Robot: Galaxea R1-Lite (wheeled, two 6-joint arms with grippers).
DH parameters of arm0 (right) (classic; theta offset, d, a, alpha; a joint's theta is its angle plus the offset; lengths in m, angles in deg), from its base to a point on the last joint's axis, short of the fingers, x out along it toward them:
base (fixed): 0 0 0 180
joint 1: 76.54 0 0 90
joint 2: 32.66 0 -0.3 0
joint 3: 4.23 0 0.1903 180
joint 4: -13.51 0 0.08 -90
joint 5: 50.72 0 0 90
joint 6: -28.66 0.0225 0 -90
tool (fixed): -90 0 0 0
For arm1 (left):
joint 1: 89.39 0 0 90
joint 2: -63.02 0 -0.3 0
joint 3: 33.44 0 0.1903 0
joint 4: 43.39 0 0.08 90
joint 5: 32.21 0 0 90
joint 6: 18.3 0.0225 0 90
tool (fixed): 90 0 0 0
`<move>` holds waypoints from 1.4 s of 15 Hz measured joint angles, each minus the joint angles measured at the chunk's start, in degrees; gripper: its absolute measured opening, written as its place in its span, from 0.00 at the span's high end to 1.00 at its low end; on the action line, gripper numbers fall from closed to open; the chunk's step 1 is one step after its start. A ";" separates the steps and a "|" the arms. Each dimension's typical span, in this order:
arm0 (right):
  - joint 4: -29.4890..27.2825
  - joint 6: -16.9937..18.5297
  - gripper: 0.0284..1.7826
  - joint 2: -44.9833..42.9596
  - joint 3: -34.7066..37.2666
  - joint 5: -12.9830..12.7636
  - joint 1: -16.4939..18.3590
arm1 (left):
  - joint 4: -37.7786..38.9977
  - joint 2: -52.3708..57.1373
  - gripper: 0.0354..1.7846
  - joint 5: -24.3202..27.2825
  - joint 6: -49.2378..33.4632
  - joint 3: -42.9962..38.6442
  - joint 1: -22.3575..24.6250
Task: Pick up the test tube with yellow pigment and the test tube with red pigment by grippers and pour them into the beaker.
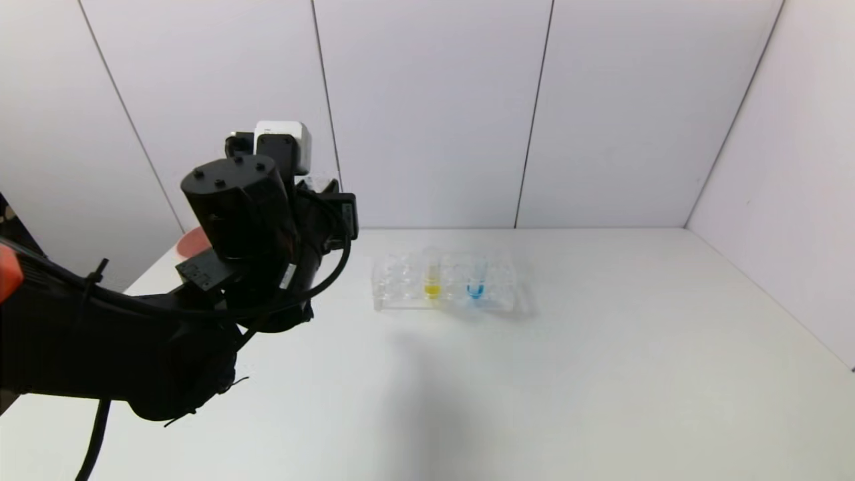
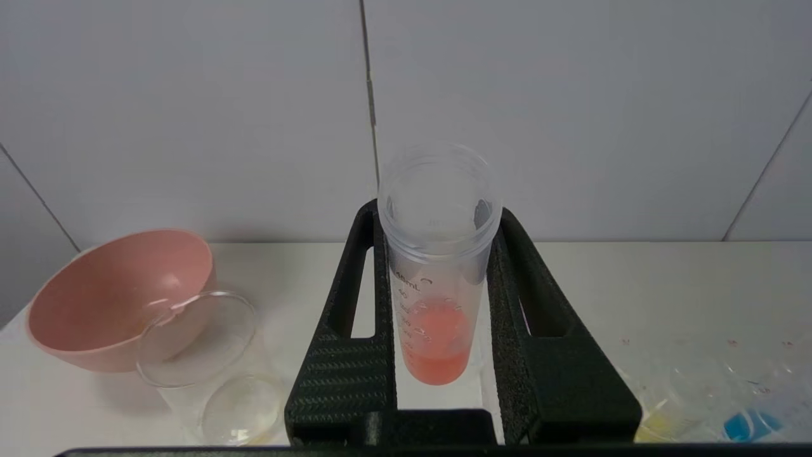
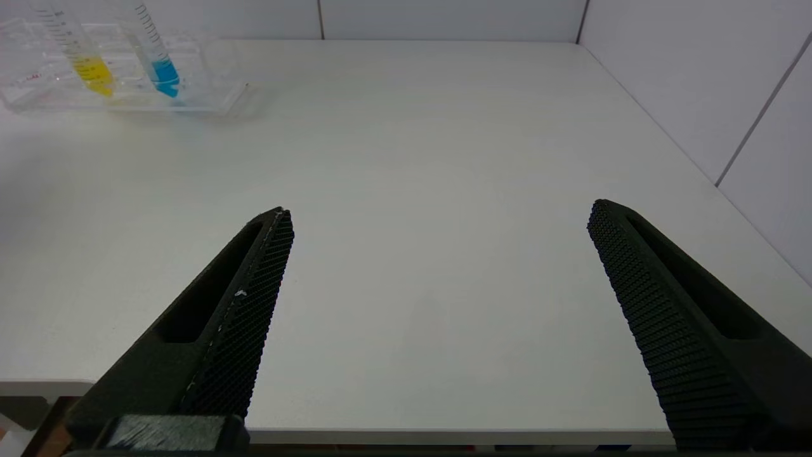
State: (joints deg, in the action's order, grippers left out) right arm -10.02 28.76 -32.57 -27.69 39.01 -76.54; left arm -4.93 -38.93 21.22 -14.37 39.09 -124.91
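The white worktop (image 1: pixel 601 374) is seen with the raised left arm over its left part; the pink bowl (image 2: pixel 114 298) sits at the far left edge, and the clear tube rack (image 1: pixel 444 284) stands near the middle toward the back wall. The beaker (image 2: pixel 203 362) stands just in front of the bowl, touching or nearly touching it, and looks empty. The left tool (image 2: pixel 438 317) is clamped on the test tube with red pigment (image 2: pixel 438 279), held upright and lifted clear of the worktop, red liquid settled at its tip. The right tool (image 3: pixel 438 304) is held wide and empty, low near the front edge, well apart from the rack. The test tube with yellow pigment (image 1: pixel 433 279) stands in the rack beside the blue-liquid tube (image 1: pixel 475 280). Step judged in hand: carrying red to the beaker. Next move calls for bringing the tube mouth over the beaker rim, then tilting slowly without nudging the bowl.
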 joint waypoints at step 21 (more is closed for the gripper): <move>-0.02 -0.02 0.05 0.00 0.00 0.02 0.00 | -28.70 5.03 0.77 26.16 -5.83 8.83 27.76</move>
State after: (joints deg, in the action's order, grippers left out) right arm -10.04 28.73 -32.57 -27.69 39.04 -76.54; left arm -33.63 -33.90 47.38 -20.19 47.92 -97.15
